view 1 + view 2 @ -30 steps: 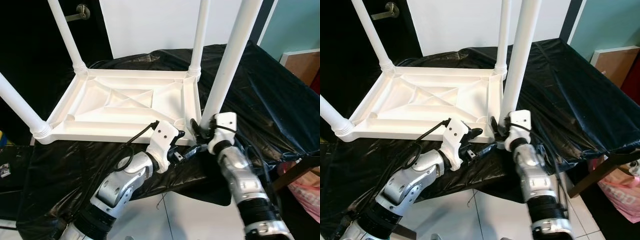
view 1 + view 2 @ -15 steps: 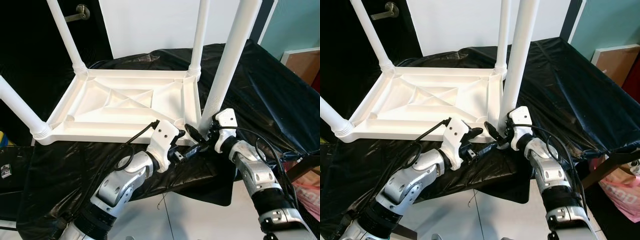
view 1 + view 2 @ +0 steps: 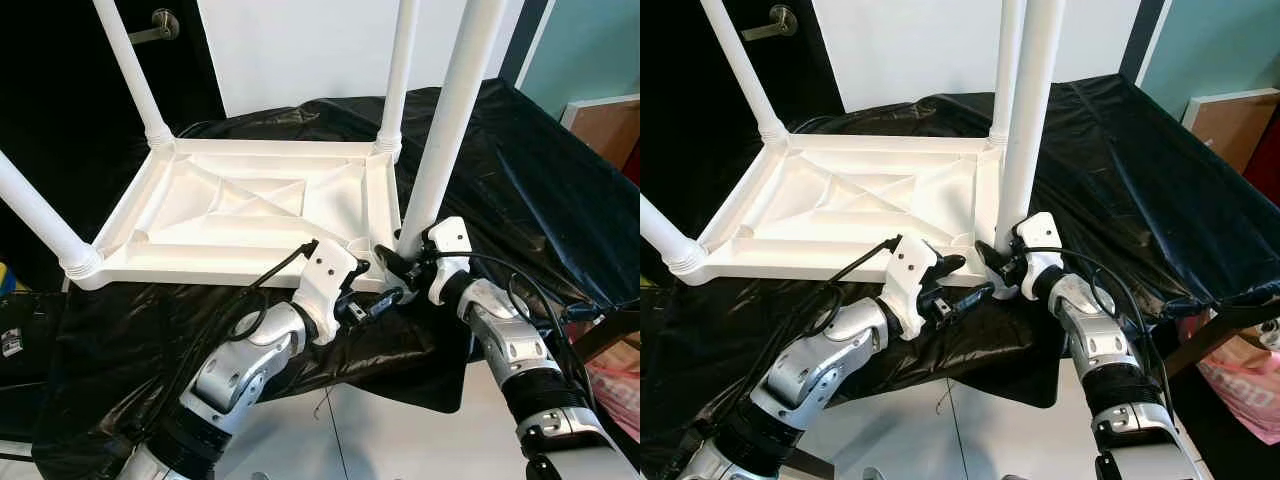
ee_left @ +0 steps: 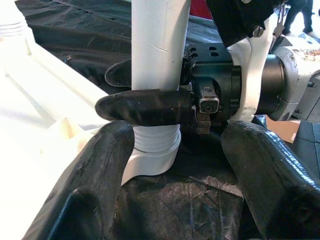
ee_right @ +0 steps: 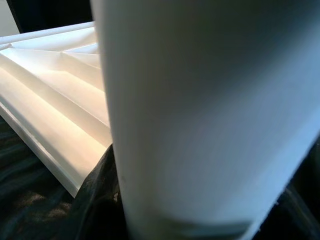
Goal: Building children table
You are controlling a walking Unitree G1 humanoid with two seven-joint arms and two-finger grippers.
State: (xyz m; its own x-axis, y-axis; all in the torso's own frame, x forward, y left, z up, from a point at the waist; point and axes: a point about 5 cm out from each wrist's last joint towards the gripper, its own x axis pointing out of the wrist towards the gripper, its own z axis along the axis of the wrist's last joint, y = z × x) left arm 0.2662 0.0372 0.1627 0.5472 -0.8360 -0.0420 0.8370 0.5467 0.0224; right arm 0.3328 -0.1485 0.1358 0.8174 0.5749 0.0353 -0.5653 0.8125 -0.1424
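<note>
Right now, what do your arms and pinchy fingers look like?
Both arms are silver metal with ribbed black cuffs. Each wrist has a white block, and loose black cables loop along both arms. The left gripper and right gripper each have two long, rounded black fingers. Up close, the right gripper's body is black with small screws and holes.

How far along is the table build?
Done: three white legs stand in the upturned tabletop. In hand: the right gripper clasps the fourth leg just above its corner socket; the left gripper, open, waits beside it. Left: seating it, then flipping the table.
</note>
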